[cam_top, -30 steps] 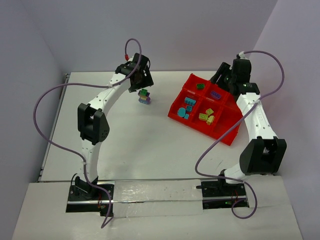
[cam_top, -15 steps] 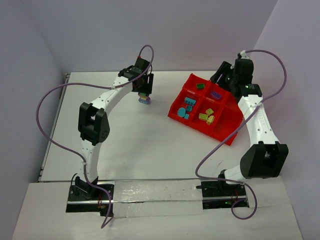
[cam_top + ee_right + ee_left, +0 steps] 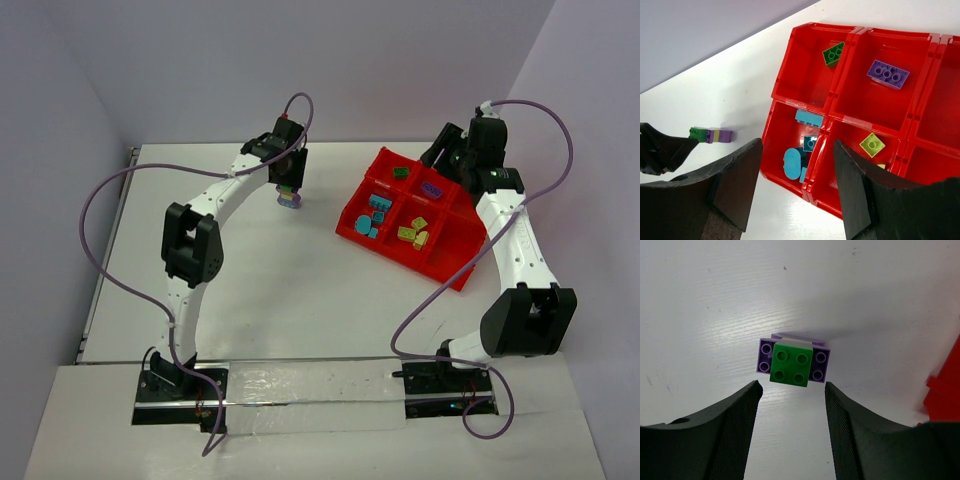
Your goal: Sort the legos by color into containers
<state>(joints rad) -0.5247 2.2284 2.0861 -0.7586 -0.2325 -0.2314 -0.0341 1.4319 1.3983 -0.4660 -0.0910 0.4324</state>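
A small clump of legos (image 3: 792, 363), a green brick on purple ones, stands on the white table; it also shows in the top view (image 3: 289, 199) and the right wrist view (image 3: 711, 135). My left gripper (image 3: 792, 387) is open and hangs just above it, the clump lying just beyond the fingertips. The red tray (image 3: 455, 270) sits at the right, with a green brick (image 3: 833, 53), a purple brick (image 3: 887, 74), teal pieces (image 3: 795, 162) and yellow-green bricks (image 3: 872, 145) in separate compartments. My right gripper (image 3: 797, 152) is open and empty above the tray.
The tray's right-hand compartments (image 3: 940, 125) look empty. The table's back edge meets the wall just behind both grippers. The left arm's purple cable (image 3: 110, 190) loops over the left side of the table.
My left gripper has turned and come down a little over the lego clump, partly covering it in the top view. The right arm has barely moved.
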